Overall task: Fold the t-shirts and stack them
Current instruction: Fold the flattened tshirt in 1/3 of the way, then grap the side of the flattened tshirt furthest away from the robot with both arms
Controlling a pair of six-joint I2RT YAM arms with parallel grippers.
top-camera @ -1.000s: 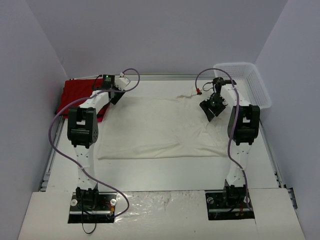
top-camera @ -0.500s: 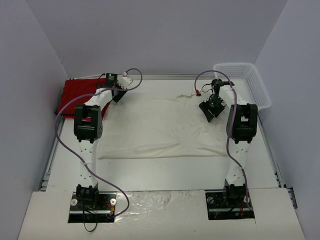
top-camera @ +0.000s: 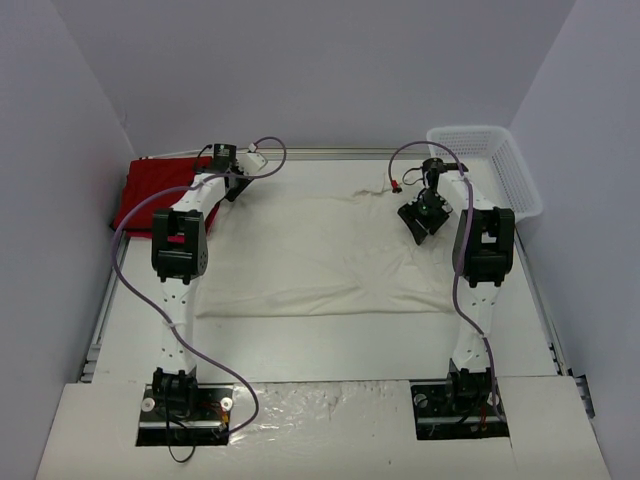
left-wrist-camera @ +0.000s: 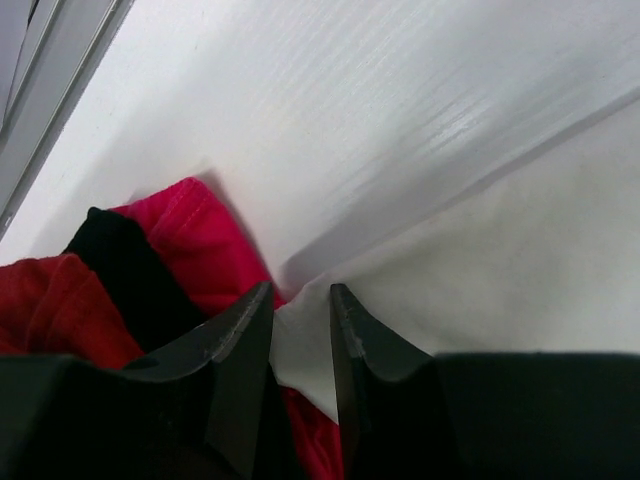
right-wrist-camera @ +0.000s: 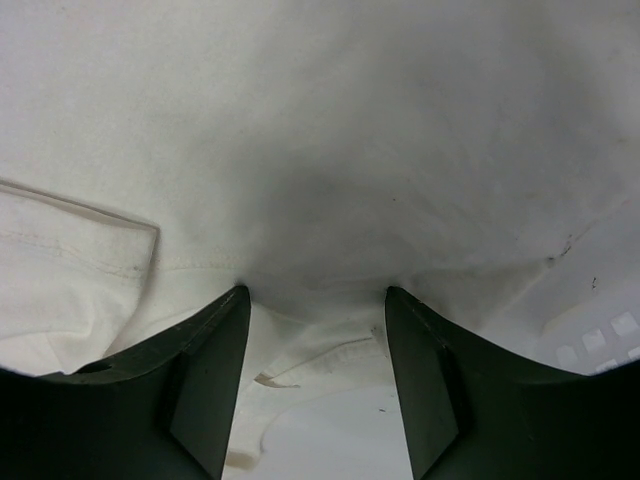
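Note:
The cream-white t-shirt lies spread flat in the middle of the table. The red t-shirts lie in a bundle at the far left. My left gripper is at the cream shirt's far left corner, next to the red bundle. In the left wrist view its jaws are nearly closed with cream cloth pinched between them, and red cloth lies just beside. My right gripper is open over the shirt's far right part. In the right wrist view its gripper has both tips pressed down on the cream cloth.
A white mesh basket stands at the far right corner. A metal rail runs along the table's far edge. Grey walls close in the left, back and right. A small red-tipped cable end lies near the right gripper.
The left arm's elbow has swung to the right and its wrist has shifted slightly along the far edge. The right arm has hardly moved.

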